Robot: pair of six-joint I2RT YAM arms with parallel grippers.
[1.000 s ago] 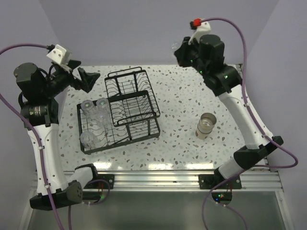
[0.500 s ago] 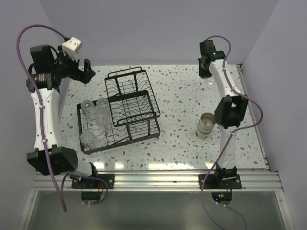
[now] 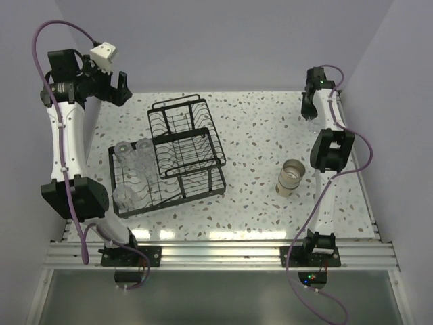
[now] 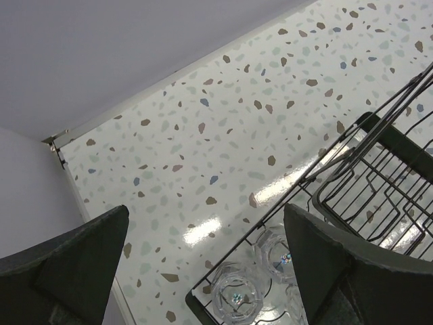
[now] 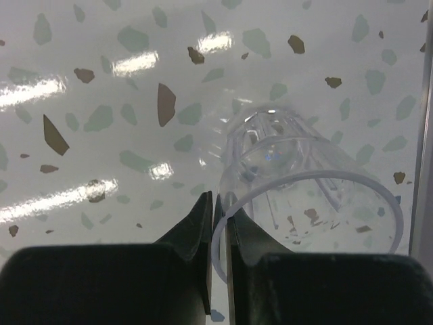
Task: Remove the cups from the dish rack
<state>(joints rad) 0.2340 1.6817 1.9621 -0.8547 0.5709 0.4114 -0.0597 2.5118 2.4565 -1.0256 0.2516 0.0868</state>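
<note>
The black wire dish rack (image 3: 169,203) stands left of centre, and the left wrist view catches one corner of it (image 4: 379,176). Clear cups (image 3: 133,157) sit in its left section, two of them also seen from above (image 4: 237,294) between my open left gripper's fingers. That left gripper (image 3: 120,88) (image 4: 206,264) hangs high over the table's far left, well above the rack, holding nothing. A tan cup (image 3: 291,177) stands on the table at the right. My right gripper (image 3: 310,112) (image 5: 218,210) is at the far right corner, shut on the rim of a clear cup (image 5: 304,183) low over the table.
The table's right edge strip (image 5: 426,135) runs just beside the held cup. The far-left table corner (image 4: 57,139) meets the wall below my left gripper. A metal rail (image 3: 216,254) with both arm bases lines the near edge.
My right arm has stretched out and carried the clear cup to the far right corner, lower down. My left arm has reached forward and come lower, its open gripper drifting toward the far left.
</note>
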